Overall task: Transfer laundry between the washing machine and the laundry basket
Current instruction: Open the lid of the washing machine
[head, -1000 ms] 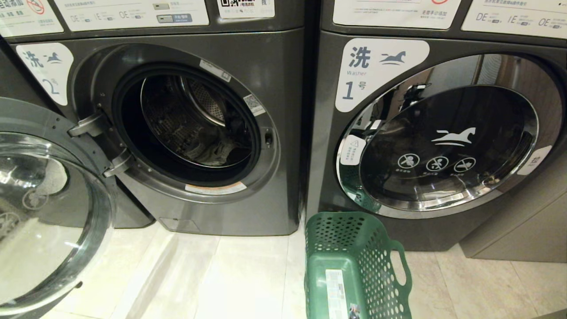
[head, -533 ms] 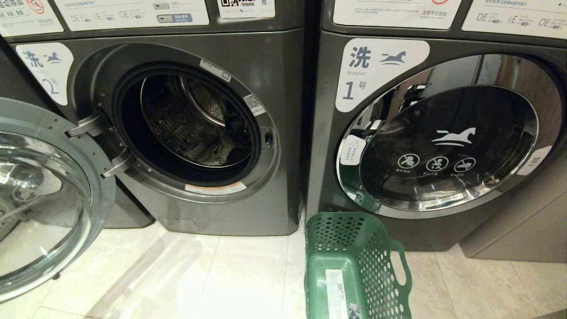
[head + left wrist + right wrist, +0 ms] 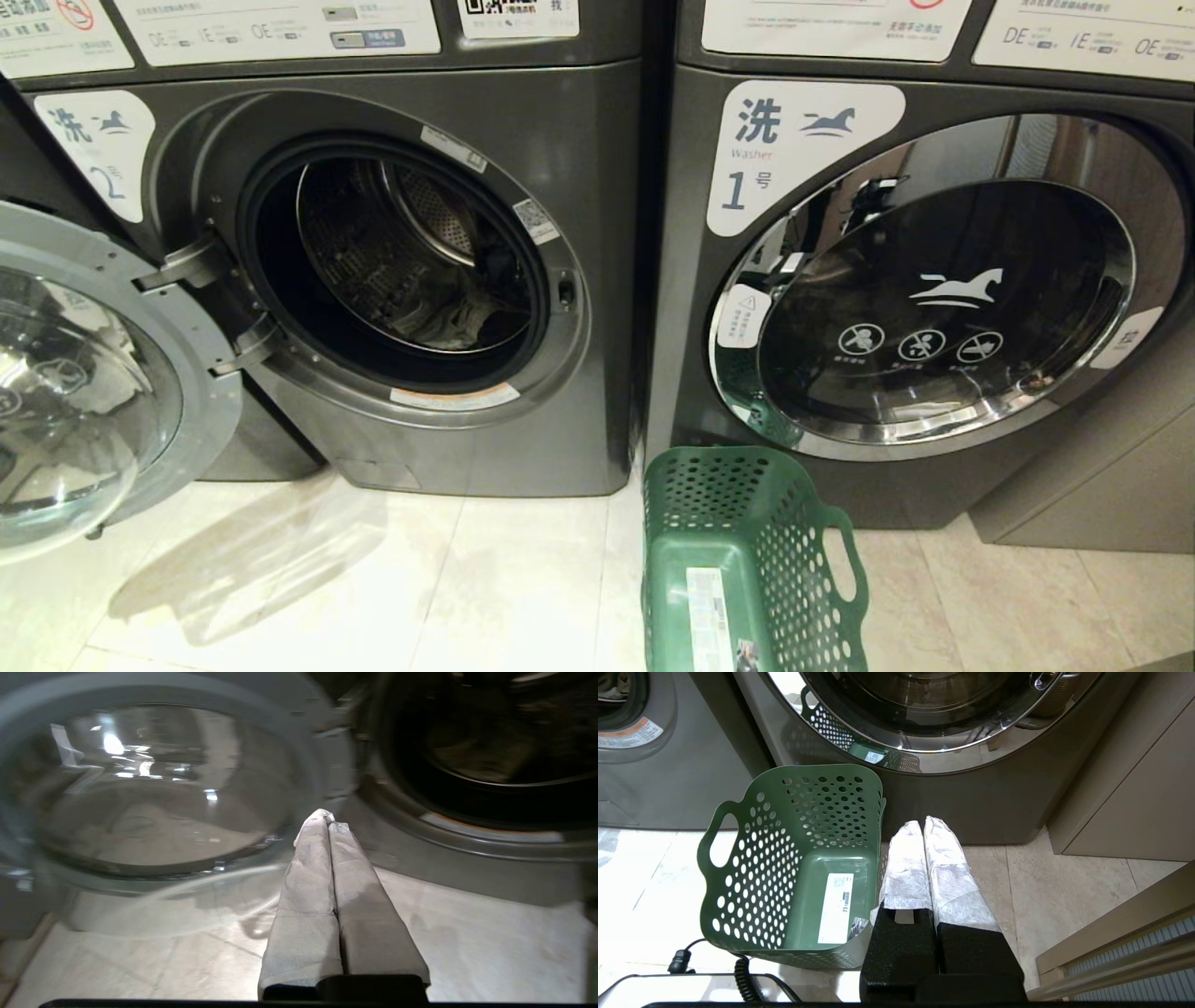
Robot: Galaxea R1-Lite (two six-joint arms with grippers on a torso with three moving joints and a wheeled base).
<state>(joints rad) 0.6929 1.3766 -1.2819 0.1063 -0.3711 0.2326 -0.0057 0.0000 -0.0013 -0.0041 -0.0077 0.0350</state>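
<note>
Glass door (image 3: 84, 392) ajar beside washing machine (image 3: 392, 271)

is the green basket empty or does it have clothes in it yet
Empty: the right wrist view shows the laundry basket with a bare floor and only a white sticker inside it.

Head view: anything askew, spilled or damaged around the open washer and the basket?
Nothing stands out. The washing machine has its door swung wide, laundry lies inside the drum, and the laundry basket stands upright and empty on the floor, with nothing spilled.
</note>
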